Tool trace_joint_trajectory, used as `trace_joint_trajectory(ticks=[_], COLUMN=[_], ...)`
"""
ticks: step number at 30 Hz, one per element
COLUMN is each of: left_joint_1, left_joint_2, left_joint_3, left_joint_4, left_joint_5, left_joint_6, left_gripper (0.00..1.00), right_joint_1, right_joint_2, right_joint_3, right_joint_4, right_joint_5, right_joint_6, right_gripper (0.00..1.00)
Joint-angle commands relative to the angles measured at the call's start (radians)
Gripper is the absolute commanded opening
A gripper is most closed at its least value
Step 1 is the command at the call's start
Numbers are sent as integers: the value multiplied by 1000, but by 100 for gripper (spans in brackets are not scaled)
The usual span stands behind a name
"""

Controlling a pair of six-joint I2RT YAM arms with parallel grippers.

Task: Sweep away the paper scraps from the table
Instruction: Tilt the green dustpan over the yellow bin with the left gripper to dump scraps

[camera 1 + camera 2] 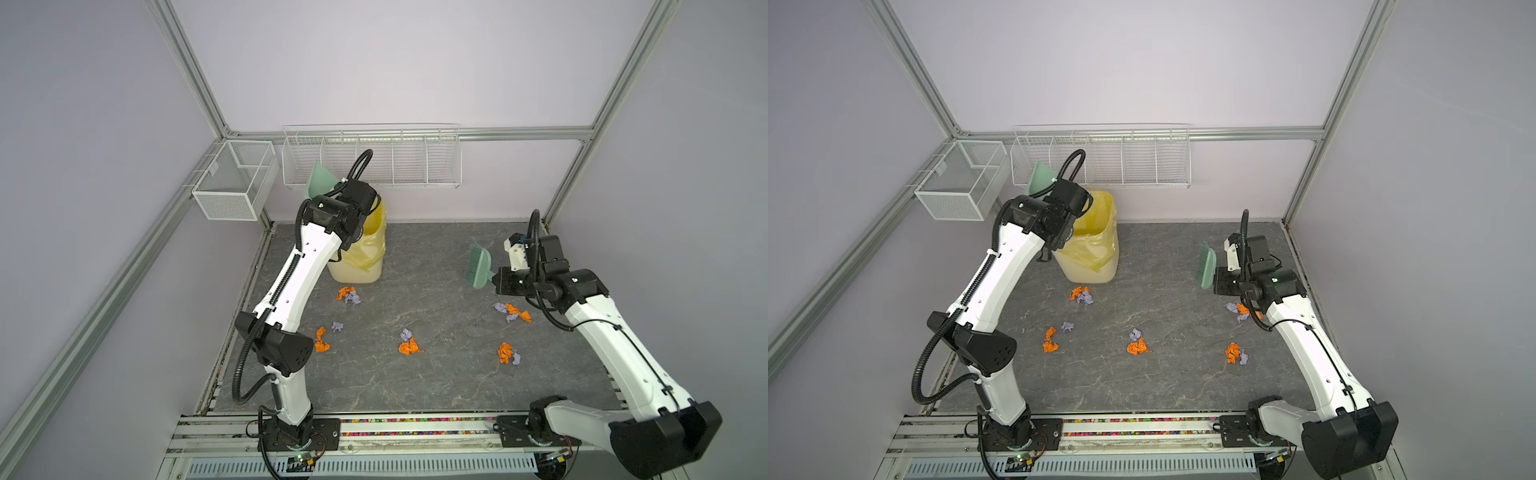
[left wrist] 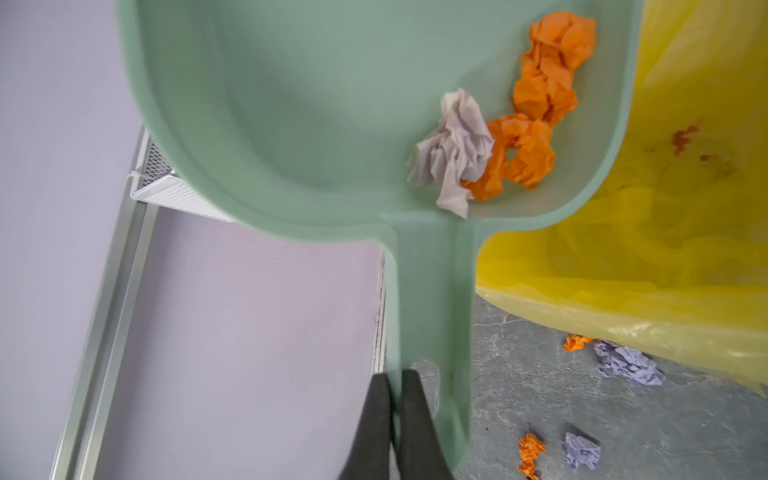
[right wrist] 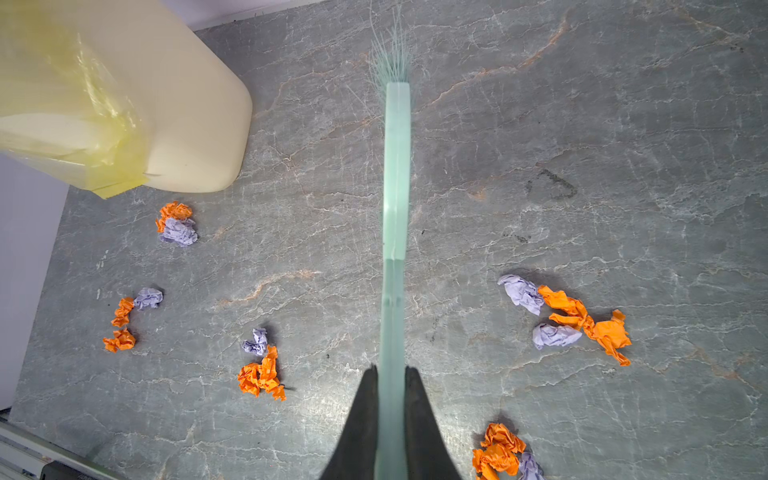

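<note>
Left wrist shows my left claw [image 2: 395, 376] clamped on the dustpan [image 2: 291, 124] handle, scraps [image 2: 498, 141] ahead in it beside the bin [image 2: 665, 216], so emptying seems the step, needing a tip binward, while my right claw [image 3: 390, 374] grips the brush [image 3: 397, 166] above more on the table [image 3: 582, 104].

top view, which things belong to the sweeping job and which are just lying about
Job: scraps, dustpan, brush, bin, table.
Lying about: wire rack, mesh basket.
</note>
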Motion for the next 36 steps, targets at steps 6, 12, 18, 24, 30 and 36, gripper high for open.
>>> trace_joint_trajectory(ticks=[6, 12, 18, 24, 30, 36], left_joint_1=[-30, -67, -91, -110, -116, -110], left_joint_2=[-25, -16, -66, -95, -82, -120], left_joint_3=[-122, -175, -298, -326, -309, -421], left_joint_4=[90, 161, 279, 265, 272, 453], left_joint_5=[-182, -295, -408, -442, -457, -506], left_joint_6=[84, 209, 409, 488, 512, 698], left_gripper=[0, 0, 0, 0, 0, 0], right_joint_1=[8, 8, 6, 6, 7, 7], right_joint_2=[-36, -86, -111, -116, -126, -127], right_joint_3=[-25, -87, -85, -101, -114, -116], right_joint_4=[17, 44, 33, 56, 64, 66], right_joint_5=[-4, 5, 16, -6, -8, -6], right_joint_6=[12, 13, -26, -26, -15, -13], right_gripper=[7, 7, 7, 7, 7, 7])
